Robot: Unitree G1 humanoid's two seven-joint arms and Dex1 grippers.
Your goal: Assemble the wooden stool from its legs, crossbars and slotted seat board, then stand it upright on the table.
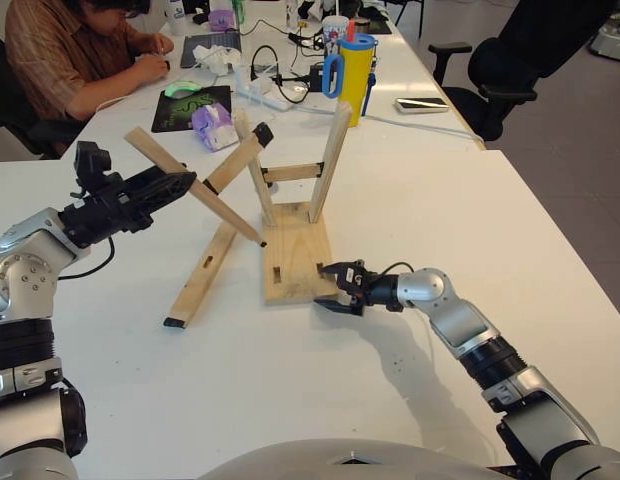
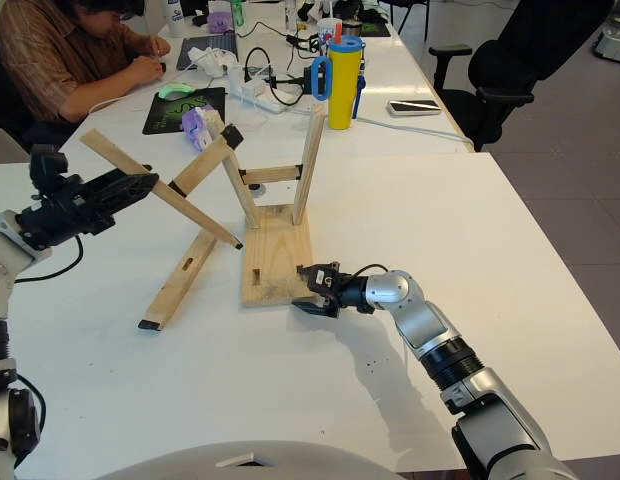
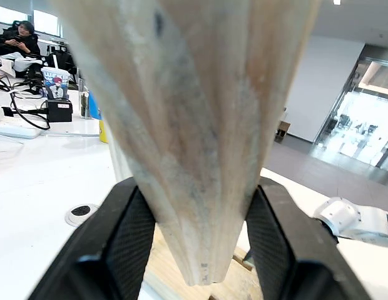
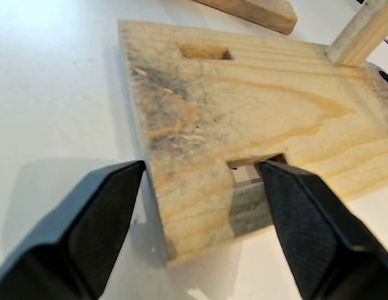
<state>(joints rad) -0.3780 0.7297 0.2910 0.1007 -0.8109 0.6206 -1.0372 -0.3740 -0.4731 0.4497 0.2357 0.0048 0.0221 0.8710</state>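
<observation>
**A:** The board (image 1: 295,255) lies flat mid-table with two legs (image 1: 330,160) standing in it. What's best now?

**B:** Let the right gripper (image 1: 337,289), fingers wide astride the near corner, pin it. The left gripper (image 1: 188,183), clamped on the tilted leg (image 1: 230,218), should aim for the free slots (image 4: 204,52).

**A:** Anything unclear?

**B:** Whether that leg joins the one lying on the table (image 1: 202,275).
</observation>
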